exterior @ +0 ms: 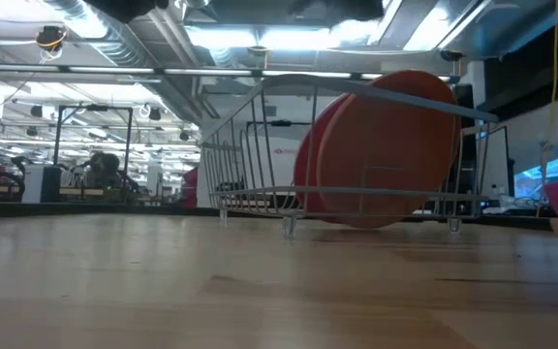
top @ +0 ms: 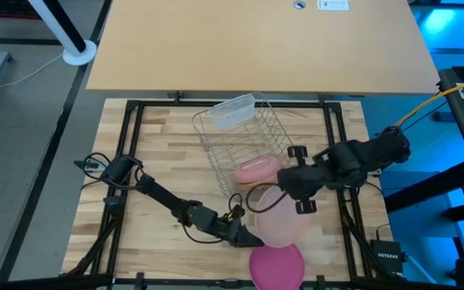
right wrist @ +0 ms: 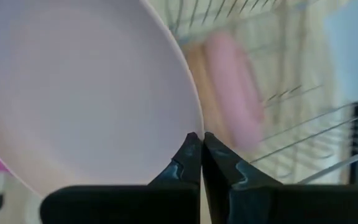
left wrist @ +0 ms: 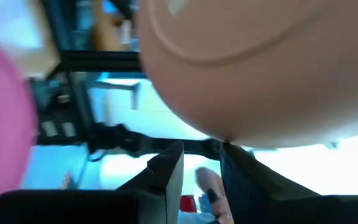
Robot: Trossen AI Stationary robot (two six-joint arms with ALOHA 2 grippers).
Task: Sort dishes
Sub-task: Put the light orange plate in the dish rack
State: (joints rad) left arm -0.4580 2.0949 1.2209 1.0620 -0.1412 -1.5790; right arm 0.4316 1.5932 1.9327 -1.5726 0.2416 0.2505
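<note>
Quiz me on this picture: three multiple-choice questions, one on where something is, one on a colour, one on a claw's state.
1. Where is the magenta plate?
A. On a shelf
B. On the table, outside the wire rack
C. On the floor

2. What colour is the plate in the right claw?
A. Pale peach
B. Green
C. Blue

3. How is the right claw?
A. Wide open
B. Shut
C. Missing

Answers:
1. B, it lies flat near the table's front edge.
2. A, the claw pinches the rim of the pale peach plate.
3. B, its tips meet on that plate's rim.
</note>
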